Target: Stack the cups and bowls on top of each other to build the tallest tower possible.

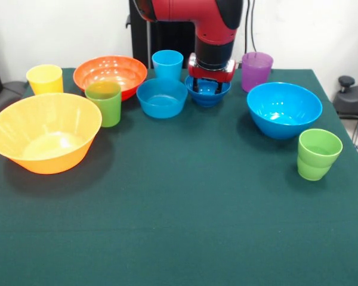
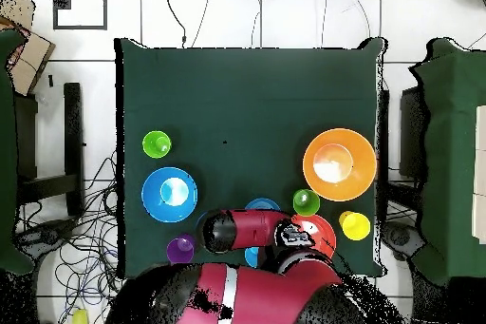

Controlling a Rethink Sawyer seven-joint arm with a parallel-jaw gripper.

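Note:
My gripper point(image 1: 207, 88) hangs open at the far side, its tips down in the small dark blue bowl point(image 1: 207, 95). Left of that stand the medium light blue bowl point(image 1: 161, 98), the light blue cup point(image 1: 167, 63), the orange-red bowl point(image 1: 110, 72), a green cup point(image 1: 104, 102), the yellow cup point(image 1: 45, 78) and the big yellow-orange bowl point(image 1: 45, 132). To the right are the purple cup point(image 1: 256, 70), the big light blue bowl point(image 1: 284, 109) and another green cup point(image 1: 318, 154). Each stands alone; no tower is in view. Overhead, the arm point(image 2: 249, 232) hides the gripper.
Dark green cloth covers the table point(image 1: 179, 226). In the overhead view the yellow-orange bowl point(image 2: 339, 163) and the big light blue bowl point(image 2: 169, 193) flank the arm. Cables and other tables surround the table.

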